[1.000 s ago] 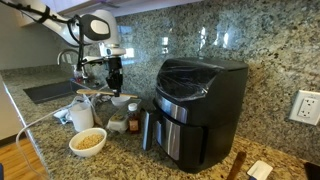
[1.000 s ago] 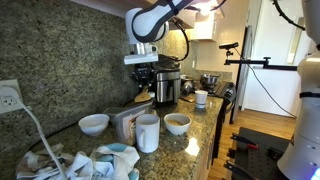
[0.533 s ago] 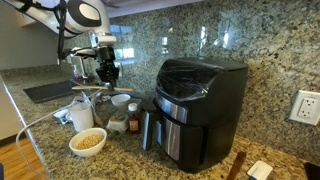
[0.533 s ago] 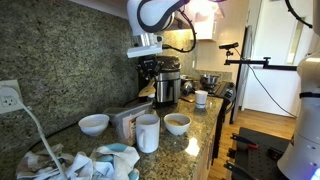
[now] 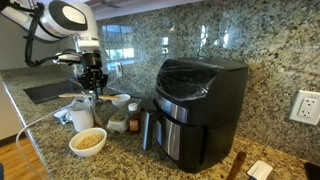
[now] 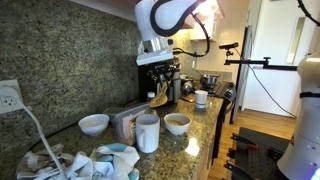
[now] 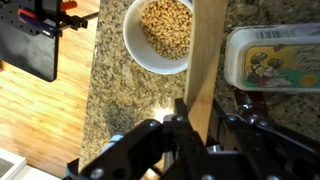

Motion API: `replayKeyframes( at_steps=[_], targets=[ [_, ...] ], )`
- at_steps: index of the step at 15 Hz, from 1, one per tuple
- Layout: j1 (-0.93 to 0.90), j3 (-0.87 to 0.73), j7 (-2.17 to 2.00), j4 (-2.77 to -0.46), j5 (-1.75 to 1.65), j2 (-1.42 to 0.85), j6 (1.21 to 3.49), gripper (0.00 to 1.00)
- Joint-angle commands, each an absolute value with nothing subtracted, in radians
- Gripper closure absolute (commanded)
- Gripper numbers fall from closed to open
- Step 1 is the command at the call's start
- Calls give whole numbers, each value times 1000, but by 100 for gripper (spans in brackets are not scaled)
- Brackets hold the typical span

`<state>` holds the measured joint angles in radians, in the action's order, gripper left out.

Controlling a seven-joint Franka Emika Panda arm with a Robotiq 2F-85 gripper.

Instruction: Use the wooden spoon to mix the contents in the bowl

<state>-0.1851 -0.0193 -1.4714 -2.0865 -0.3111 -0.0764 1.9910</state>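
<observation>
Firmly clamped in the end effector (image 7: 190, 125), the wooden spoon (image 7: 207, 50) overlaps the edge of the bowl (image 7: 132, 40), which holds the contents (image 7: 166, 25).

No text can be read; the label (image 7: 278, 66) on the white tub (image 7: 237, 52) is too blurred.

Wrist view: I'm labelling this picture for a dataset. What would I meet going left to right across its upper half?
Black object over the wooden floor → white bowl, holding tan grains → wooden spoon → labelled plastic tub.
</observation>
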Motion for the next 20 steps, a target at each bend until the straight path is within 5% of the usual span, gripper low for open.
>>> replayKeyframes(
  at_steps=[1, 20],
  targets=[
    [-150, 8, -1561, -2197, -390, 18, 1998, 93],
    [-114, 79, -1918, -2327, -876, 24, 1999, 93]
  ],
)
